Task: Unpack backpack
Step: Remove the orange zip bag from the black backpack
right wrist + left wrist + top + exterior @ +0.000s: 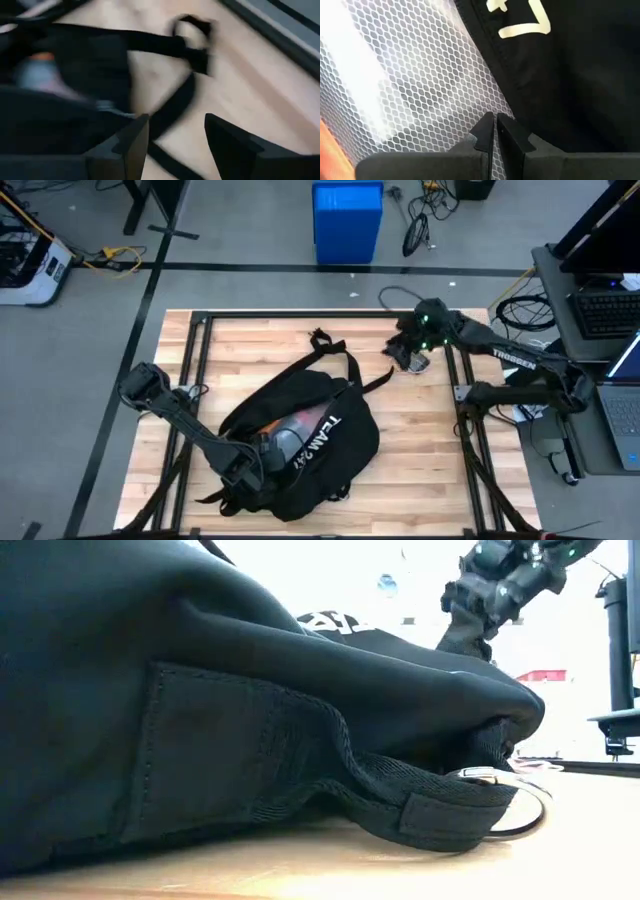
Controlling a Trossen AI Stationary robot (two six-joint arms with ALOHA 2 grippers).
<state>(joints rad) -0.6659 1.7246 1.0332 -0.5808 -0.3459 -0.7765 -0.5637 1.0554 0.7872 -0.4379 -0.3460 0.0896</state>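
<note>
The black backpack (300, 442) with white "TEAM 247" lettering (318, 442) lies on its side in the middle of the wooden table, its straps (345, 365) trailing toward the far edge. Its open mouth shows white mesh (415, 85) and something orange (268, 426). My left gripper (250, 465) is at the near left side of that mouth, shut (493, 131), with its tips at the mesh beside the lettered black fabric (570, 75). My right gripper (406, 352) hovers open (176, 145) over the table's far right part, clear of the backpack. My left gripper comes at the backpack's mouth from the table's near left side. Its shut fingertips (485, 131) lie at the white mesh lining, next to the black outer fabric. I cannot tell whether they pinch any mesh or merely rest against it.
A small grey object (418, 364) lies on the table by my right gripper. A strap end with a metal ring (505, 790) rests on the wood. Black frame rails (200, 320) border the table. A blue bin (347, 220) stands on the floor beyond the far edge.
</note>
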